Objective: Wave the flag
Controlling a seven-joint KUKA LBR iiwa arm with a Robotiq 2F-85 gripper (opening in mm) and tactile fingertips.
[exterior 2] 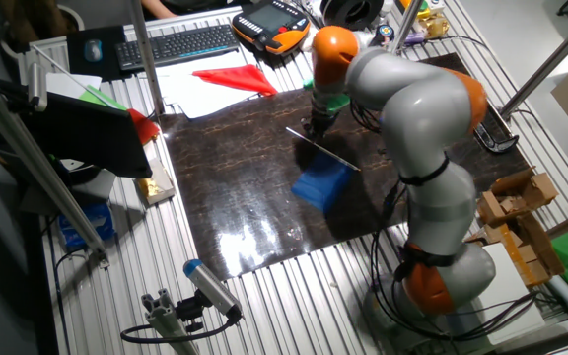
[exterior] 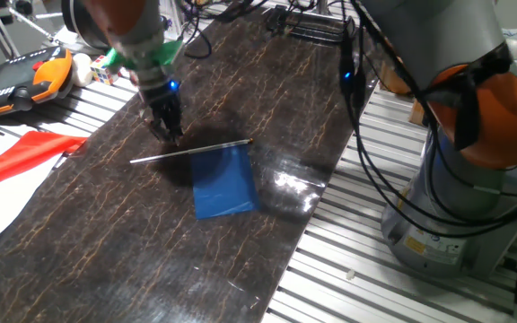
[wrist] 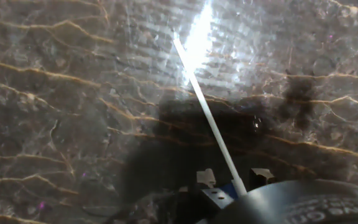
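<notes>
- While the flag (exterior: 223, 179) lay flat on the dark mat (exterior: 106, 251), the gripper (exterior: 170, 135) stood right over its stick (exterior: 164, 156), near the bare end.
- Blue sheet hung off the far end of the stick, spread on the mat, away from the gripper.
- Other fixed view: flag (exterior 2: 321, 182) near the mat's (exterior 2: 235, 207) middle, stick (exterior 2: 314, 145) running diagonally, gripper (exterior 2: 316, 131) at its upper end.
- Hand view: stick (wrist: 207, 115) ran from the bottom of frame, beneath the fingertips (wrist: 206, 178), up across the mat (wrist: 61, 112) to a bright glare patch.
- Fingers sat part open above the stick, not yet around it.
- Stick looked to be resting on the mat, with its shadow tight alongside.
- Red and white sheet (exterior: 12, 166) lay off the mat's edge on the slatted table (exterior: 402, 287), on the gripper's side, well apart from the flag.
- Orange-and-black pendant (exterior: 16, 81) sat beyond that sheet, also off the mat.
- Arm (exterior 2: 412, 108) arched over the mat from its base beside the mat's opposite edge.
</notes>
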